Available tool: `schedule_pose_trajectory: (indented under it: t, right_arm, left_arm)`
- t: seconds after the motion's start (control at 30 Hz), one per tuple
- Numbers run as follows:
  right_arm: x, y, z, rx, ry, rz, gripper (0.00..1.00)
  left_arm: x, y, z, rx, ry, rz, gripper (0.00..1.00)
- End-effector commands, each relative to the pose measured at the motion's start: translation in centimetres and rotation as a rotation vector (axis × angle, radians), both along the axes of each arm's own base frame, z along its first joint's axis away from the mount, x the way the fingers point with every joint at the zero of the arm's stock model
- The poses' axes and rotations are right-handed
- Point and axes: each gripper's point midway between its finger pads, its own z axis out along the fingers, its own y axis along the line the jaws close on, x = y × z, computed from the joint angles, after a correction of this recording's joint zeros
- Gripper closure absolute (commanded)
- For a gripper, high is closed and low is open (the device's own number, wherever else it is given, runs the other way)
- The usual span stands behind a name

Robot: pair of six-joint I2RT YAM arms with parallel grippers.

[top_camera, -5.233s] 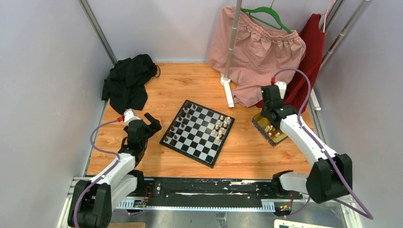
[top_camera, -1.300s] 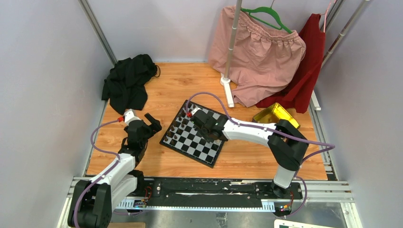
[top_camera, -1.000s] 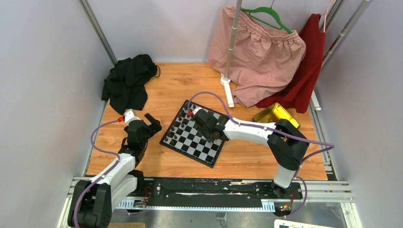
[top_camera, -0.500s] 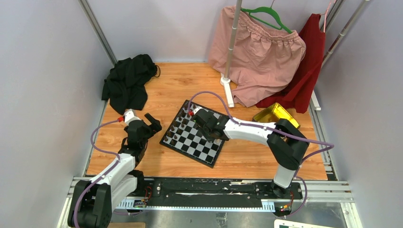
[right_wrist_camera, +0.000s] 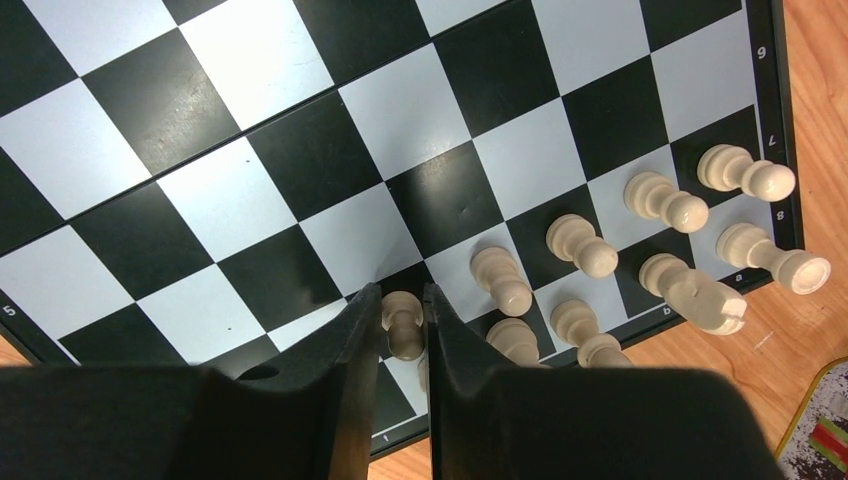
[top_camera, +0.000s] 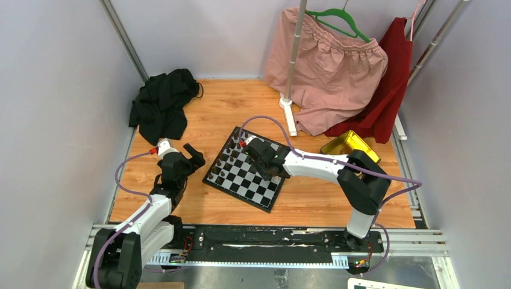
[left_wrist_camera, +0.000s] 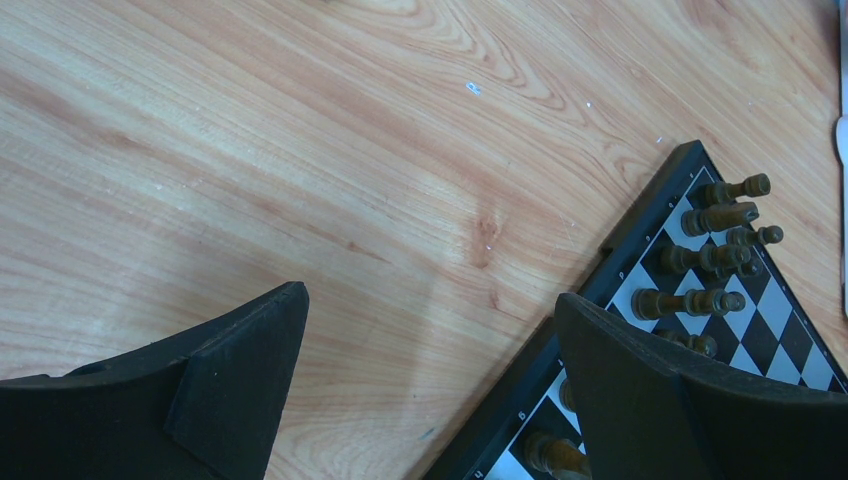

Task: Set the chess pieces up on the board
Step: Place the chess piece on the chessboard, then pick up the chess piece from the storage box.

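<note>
Cream pawn [right_wrist_camera: 403, 325], round-headed, upright near board's [right_wrist_camera: 300, 150] right edge. R gripper [right_wrist_camera: 401, 292] straddles it close; gripping or not, can't tell. L gripper [left_wrist_camera: 428, 296] wide open, off board's left corner. R gripper unmoved since prev frame.

bright, even light falls from above, and shadows lie soft and short on the wooden table [top_camera: 313, 198]. the top view is sharp, its poles [top_camera: 123, 39] leaning at the edges. in the wrist views the black fingers [left_wrist_camera: 240, 370] are dark and blurry; the board [right_wrist_camera: 300, 150] shows a faint sheen.
</note>
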Motion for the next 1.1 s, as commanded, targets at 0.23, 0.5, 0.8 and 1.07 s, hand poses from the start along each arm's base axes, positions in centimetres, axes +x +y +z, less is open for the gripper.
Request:
schedule_pose_trajectory:
  t: [0.23,0.5,0.8,1.07]
  right_arm:
    - [0.3,-0.3,1.0,0.011,-0.01,-0.012,0.63]
    - [0.7,0.3,4.1,0.044,-0.052,-0.002,0.61]
    - [2.0,-0.6,10.1,0.1,-0.191,-0.046,0.61]
    - [7.2,-10.5,14.1,0.139,-0.32,-0.4,0.6]
  left_arm:
    - [0.4,0.2,0.6,0.011,-0.033,-0.001,0.0]
    - [0.4,0.2,0.6,0.012,-0.03,0.0,0.0]
    - [0.5,0.2,0.6,0.012,-0.03,0.003,0.0]
    - [0.4,0.2,0.6,0.012,-0.031,0.003,0.0]
